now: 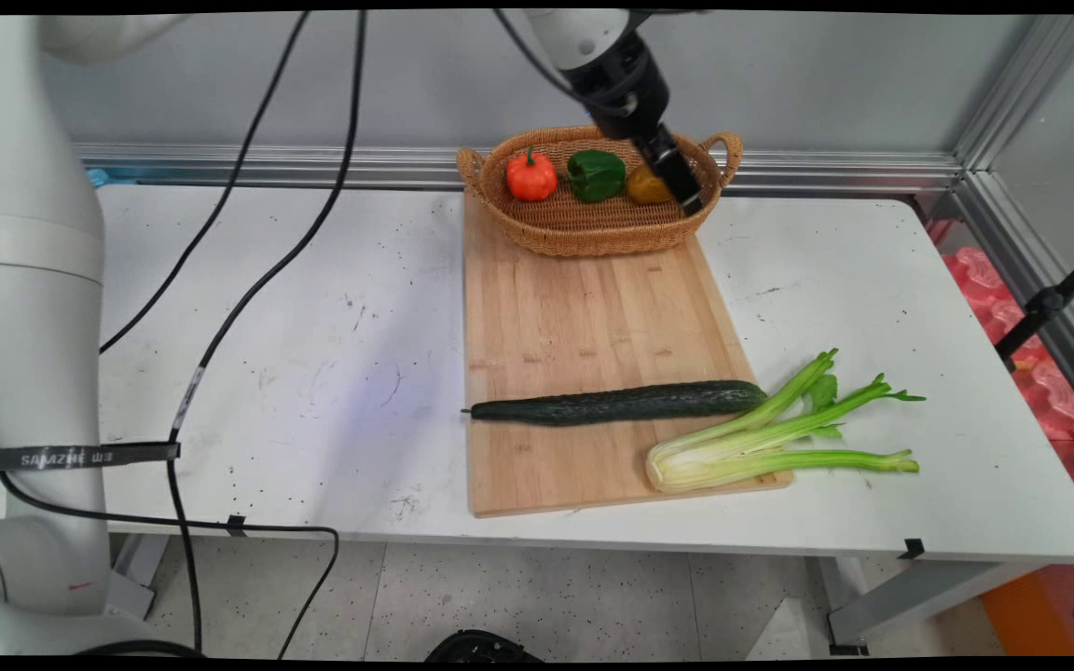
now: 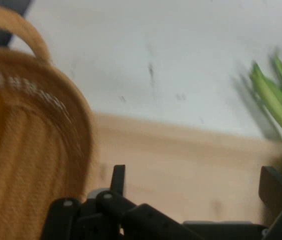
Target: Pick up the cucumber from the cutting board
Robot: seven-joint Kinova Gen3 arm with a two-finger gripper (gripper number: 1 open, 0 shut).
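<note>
Gripper [image 1: 686, 191] spread wide, holding nothing, over the board just in front of the basket [image 1: 593, 233] (probably higher than the rim). Risk: a descent clips the wicker and shoves the basket along the board [image 1: 584, 308]

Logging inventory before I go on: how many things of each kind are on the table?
Peppers in the basket: 3 (orange, green, yellow)
Cucumber: 1
Celery: 1
Wicker basket: 1
Cutting board: 1
Total: 7
</note>
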